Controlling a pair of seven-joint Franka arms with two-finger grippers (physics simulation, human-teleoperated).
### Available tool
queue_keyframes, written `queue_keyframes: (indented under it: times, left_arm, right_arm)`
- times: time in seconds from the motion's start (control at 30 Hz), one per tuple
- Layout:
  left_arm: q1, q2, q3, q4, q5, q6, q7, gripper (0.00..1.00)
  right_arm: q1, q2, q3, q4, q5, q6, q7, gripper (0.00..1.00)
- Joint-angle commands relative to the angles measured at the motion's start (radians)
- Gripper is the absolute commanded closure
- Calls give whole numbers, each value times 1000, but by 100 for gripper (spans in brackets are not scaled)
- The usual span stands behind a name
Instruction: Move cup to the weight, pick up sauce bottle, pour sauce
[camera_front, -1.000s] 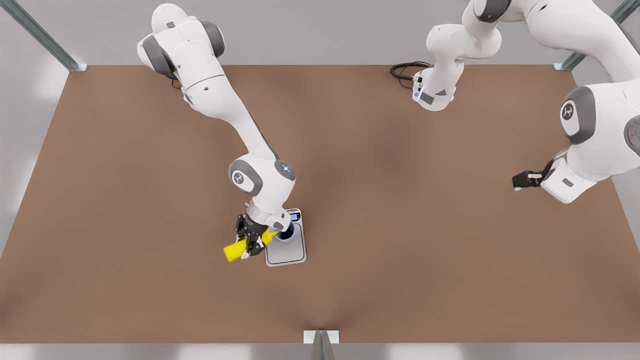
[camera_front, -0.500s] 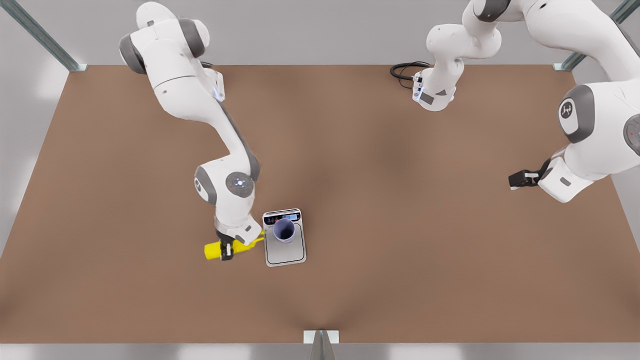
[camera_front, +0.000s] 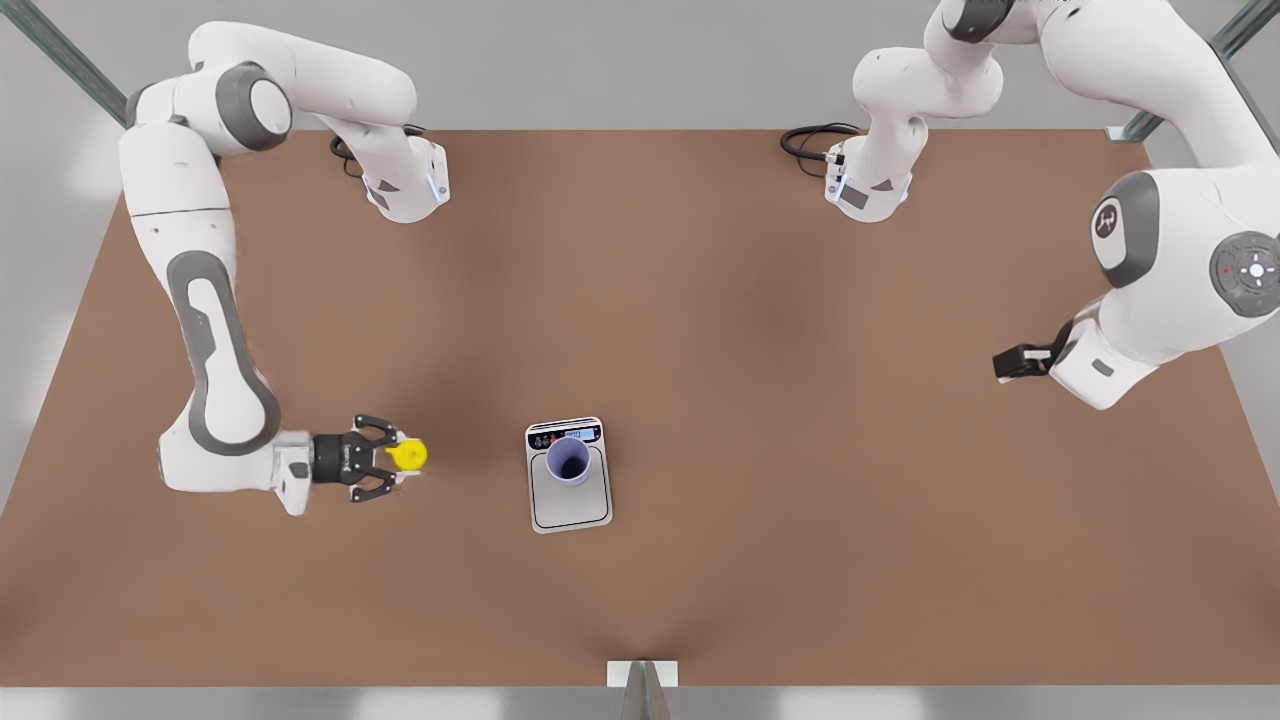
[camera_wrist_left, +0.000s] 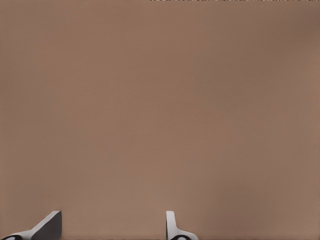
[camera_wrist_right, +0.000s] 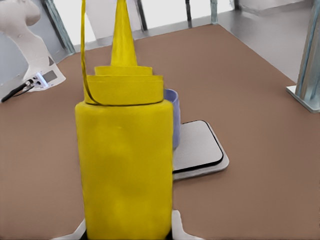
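Note:
The yellow sauce bottle (camera_front: 407, 455) (camera_wrist_right: 125, 165) stands upright with its nozzle up, held in my right gripper (camera_front: 398, 457) (camera_wrist_right: 127, 231), which is shut on its lower body, at the front view's left. The lavender-blue cup (camera_front: 567, 460) (camera_wrist_right: 172, 117) stands on the silver-grey weight (camera_front: 580, 508) (camera_wrist_right: 200, 145), near its display end, to the right of the bottle and apart from it. My left gripper (camera_front: 1003, 363) (camera_wrist_left: 110, 227) waits far off at the front view's right, open over bare table.
Brown table (camera_front: 760, 420) with arm bases at the back (camera_front: 405, 185) (camera_front: 870, 185) and a black cable (camera_front: 805, 140) beside the right-hand one. A metal bracket (camera_front: 641, 673) sits at the front edge, frame posts at the back corners.
My right arm swung the sauce bottle away from over the cup toward the front view's left and turned it from tilted to upright. My left gripper drifted slightly leftward.

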Motion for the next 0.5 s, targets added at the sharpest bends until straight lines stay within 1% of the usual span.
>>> queue_keyframes:
  times: [0.0, 0.1, 0.17, 0.37, 0.47]
  left_arm:
    - [0, 0, 0, 0, -1, 0, 0, 0]
    - [0, 2, -1, 0, -11, 2, -2, 0]
    - [0, 3, -1, -2, -11, 5, -2, 0]
    - [-1, 11, -1, -2, -12, 6, -2, 0]
    - [-1, 9, 0, -2, -11, 5, -3, 0]
  right_arm:
    - [-10, 5, 0, 0, 5, -9, -20, 40]
    - [-73, 88, -6, 6, 44, -61, -153, 40]
    - [-94, 126, -11, 6, 51, -69, -184, 40]
    - [-108, 175, -11, 8, 73, -69, -304, 40]
    - [-108, 210, -9, 6, 136, -101, -333, 40]
